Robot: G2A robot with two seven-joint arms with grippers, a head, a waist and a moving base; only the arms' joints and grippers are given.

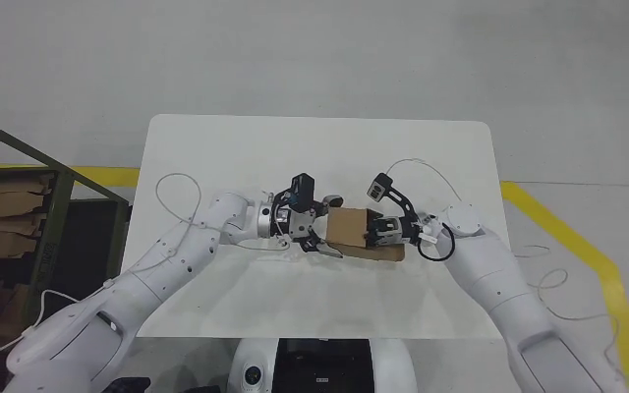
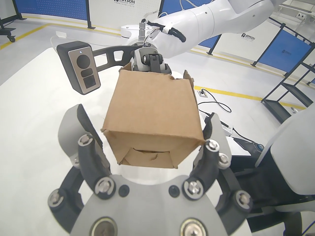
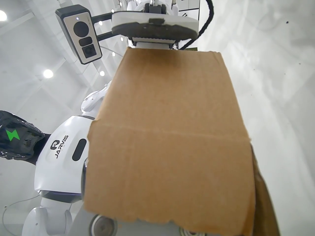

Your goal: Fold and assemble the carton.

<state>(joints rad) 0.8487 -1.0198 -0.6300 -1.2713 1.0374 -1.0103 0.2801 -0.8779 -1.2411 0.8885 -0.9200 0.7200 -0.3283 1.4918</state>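
- The brown cardboard carton (image 1: 356,234) is low over the white table (image 1: 295,147), between the two grippers.
- The left gripper (image 2: 147,114) is spread wide at the near end and is not squeezing it.
- The right gripper (image 2: 150,61) is at the far end. I cannot tell if it grips.
- The carton is box-shaped now and its near flaps look tucked in. The far flaps stick out, so I think that end is left to do.

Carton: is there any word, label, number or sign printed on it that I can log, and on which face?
None. The carton shows only plain brown cardboard on every face seen from the top view and both wrist views: no word, label, number or sign. Faces turned away from the cameras cannot be checked.
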